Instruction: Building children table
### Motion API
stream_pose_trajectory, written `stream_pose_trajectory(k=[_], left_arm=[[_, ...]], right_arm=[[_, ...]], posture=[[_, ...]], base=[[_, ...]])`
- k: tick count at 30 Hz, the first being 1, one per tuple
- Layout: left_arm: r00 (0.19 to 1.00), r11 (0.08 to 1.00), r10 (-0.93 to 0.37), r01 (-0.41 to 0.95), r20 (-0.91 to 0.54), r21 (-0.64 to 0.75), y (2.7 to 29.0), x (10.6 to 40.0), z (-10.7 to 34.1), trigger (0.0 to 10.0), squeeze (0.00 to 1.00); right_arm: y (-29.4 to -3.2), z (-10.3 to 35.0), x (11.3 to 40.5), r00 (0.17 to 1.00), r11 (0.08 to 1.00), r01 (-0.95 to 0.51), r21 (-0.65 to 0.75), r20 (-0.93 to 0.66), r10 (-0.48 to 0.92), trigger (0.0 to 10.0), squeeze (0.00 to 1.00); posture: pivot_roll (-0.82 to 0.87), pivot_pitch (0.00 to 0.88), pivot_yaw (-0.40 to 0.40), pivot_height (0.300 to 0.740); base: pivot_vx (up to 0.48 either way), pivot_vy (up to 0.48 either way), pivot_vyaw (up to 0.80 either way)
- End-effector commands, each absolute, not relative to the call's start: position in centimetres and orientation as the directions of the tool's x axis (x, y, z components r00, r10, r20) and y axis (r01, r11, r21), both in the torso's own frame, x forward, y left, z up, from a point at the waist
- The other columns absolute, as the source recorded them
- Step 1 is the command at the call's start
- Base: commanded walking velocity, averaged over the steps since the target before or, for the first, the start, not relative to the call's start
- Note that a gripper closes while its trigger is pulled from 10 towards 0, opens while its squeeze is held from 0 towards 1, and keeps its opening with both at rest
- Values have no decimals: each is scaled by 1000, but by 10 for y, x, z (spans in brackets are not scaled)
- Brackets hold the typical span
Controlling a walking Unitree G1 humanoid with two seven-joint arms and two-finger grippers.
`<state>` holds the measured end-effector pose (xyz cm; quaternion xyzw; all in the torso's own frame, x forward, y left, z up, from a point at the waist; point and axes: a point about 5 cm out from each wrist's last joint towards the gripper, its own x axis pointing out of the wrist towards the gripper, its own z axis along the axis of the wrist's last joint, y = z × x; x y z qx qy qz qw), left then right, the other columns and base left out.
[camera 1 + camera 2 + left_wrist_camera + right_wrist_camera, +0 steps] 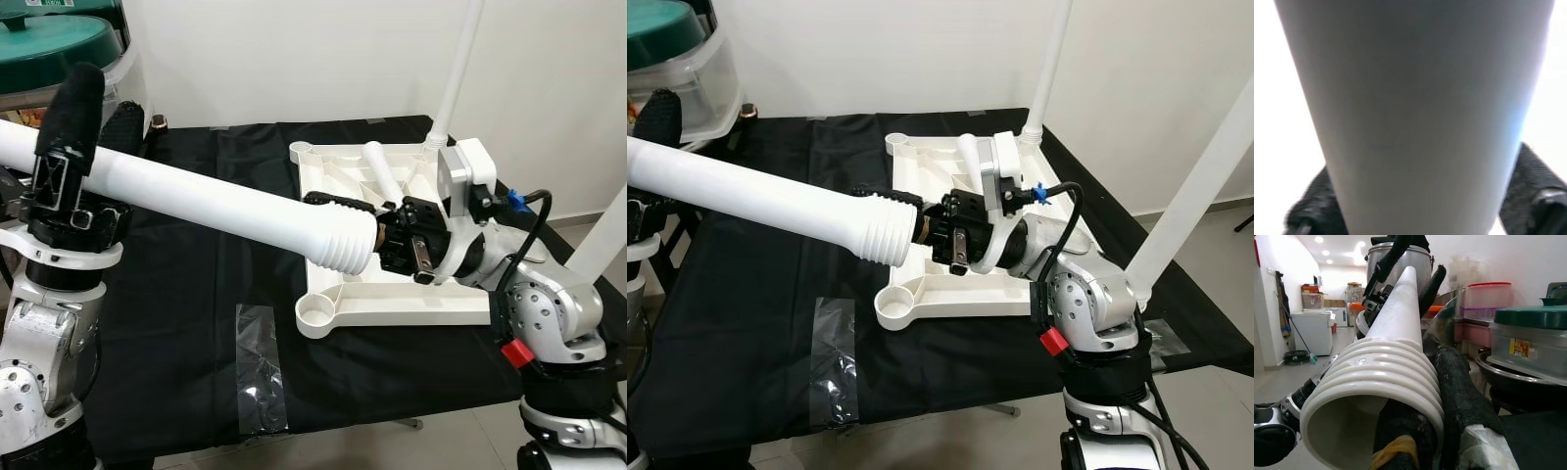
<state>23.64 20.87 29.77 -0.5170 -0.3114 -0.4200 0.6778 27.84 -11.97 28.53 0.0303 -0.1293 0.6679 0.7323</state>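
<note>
Left eye view: a white leg [206,204] hangs in the air over the desk [196,323]; its long axis runs nearly level, from the robot's left to its right, dipping slightly toward the ribbed end [345,240].
Left tool [83,108]: clamped round the leg near its plain end, fingers upright on either side.
Right tool [367,217]: fingers [338,201] closed on the ribbed end, which points at the right wrist.
Tabletop [392,294]: white, upside down on the black cloth, just beyond and below the ribbed end; a round corner socket [315,315] faces up.
Right eye view: one fitted leg [1050,69] stands upright at the tabletop's far corner; another white leg [1195,186] slants up at the robot's right. Clear tape [835,357] lies on the cloth.
Left wrist view: the leg's smooth shaft [1415,117] sits between two black fingers [1530,191].
Right wrist view: the ribbed open mouth [1371,396] faces the camera, with black fingers [1459,401] pressed along it; the shaft tapers away to the left tool [1400,264]. Storage tubs [1528,338] stand behind.
</note>
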Motion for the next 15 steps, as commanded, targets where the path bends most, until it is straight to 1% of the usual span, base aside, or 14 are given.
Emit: stream_pose_trajectory(k=[1, 5, 7, 9, 10, 11, 12, 13, 14, 15], left_arm=[[408, 85, -292, 912, 865, -401, 202, 231, 306, 0, 0], [401, 76, -289, 915, 869, -396, 203, 230, 308, 0, 0], [396, 68, -281, 917, 874, -394, 203, 230, 310, 0, 0], [396, 68, -281, 917, 874, -394, 203, 230, 310, 0, 0], [394, 65, -280, 917, 875, -393, 203, 230, 310, 0, 0], [393, 63, -280, 918, 876, -392, 203, 230, 311, 0, 0], [392, 61, -279, 918, 877, -391, 203, 230, 312, 0, 0], [392, 61, -279, 918, 877, -391, 203, 230, 312, 0, 0], [390, 60, -274, 919, 879, -389, 203, 231, 313, 0, 0], [390, 60, -274, 919, 879, -389, 203, 231, 313, 0, 0]], right_arm=[[-115, 282, 279, 70, 94, -987, -133, 180, 981, 0, 0], [-114, 280, 279, 80, 105, -984, -141, 174, 981, 0, 0], [-114, 279, 280, 90, 116, -982, -147, 173, 981, 275, 0], [-114, 279, 280, 90, 116, -982, -147, 173, 981, 275, 0], [-114, 279, 280, 93, 119, -982, -148, 174, 980, 1020, 0], [-114, 279, 280, 94, 121, -981, -149, 174, 980, 1020, 0], [-114, 278, 282, 106, 129, -983, -128, 173, 979, 3647, 0], [-114, 278, 282, 106, 129, -983, -128, 173, 979, 3647, 0], [-114, 277, 283, 116, 138, -984, -115, 177, 977, 10000, 678], [-114, 277, 283, 116, 138, -984, -115, 177, 977, 10000, 678]], posture=[[17, 45, -7, 740], [16, 45, -7, 740], [17, 44, -4, 740], [17, 44, -4, 740], [15, 43, -4, 740], [15, 43, -4, 740], [14, 43, -3, 740], [14, 43, -3, 740], [15, 44, -3, 740], [15, 44, -3, 740]], base=[[0, 0, 0], [0, 0, 0], [0, 0, 0], [0, 0, 0], [0, 0, 0], [0, 0, 0], [0, 0, 0], [0, 0, 0], [0, 0, 0], [0, 0, 0]])
